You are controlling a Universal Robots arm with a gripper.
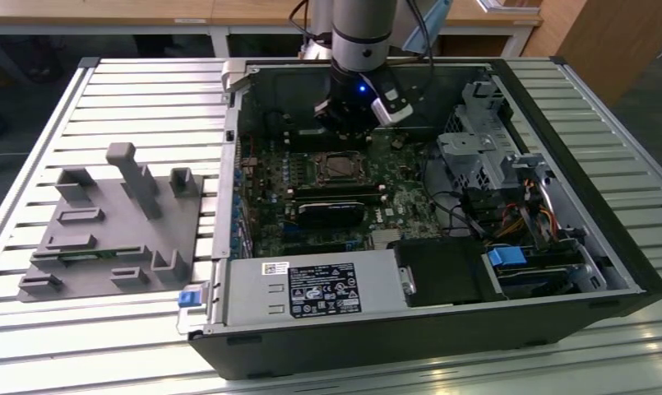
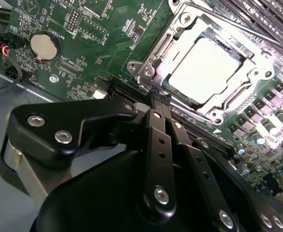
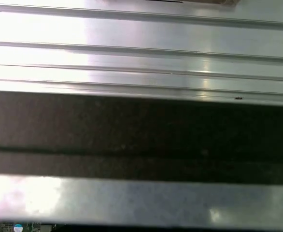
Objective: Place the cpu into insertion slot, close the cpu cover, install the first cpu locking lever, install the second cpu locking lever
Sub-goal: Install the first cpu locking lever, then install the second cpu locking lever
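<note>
the gripper (image 2: 157, 96) hangs low inside the open case (image 1: 594, 247), just beside the slot (image 1: 339, 167) on the green board (image 1: 402, 214). in the second wrist view its two black fingers (image 2: 160, 140) lie pressed together, tips meeting at the slot's near edge with nothing between them. the cpu (image 2: 203, 67) sits in the slot (image 2: 146, 70), its pale metal top bright under the light. the cover (image 2: 228, 104) lies down flat around the chip, framing it. a thin lever (image 2: 238, 28) runs along the far side of the slot; whether it is hooked down is hard to tell. in the exterior view a grey fixture (image 1: 111, 226) rests on the slatted table (image 1: 45, 140), close beside the case on the exterior view's left.
</note>
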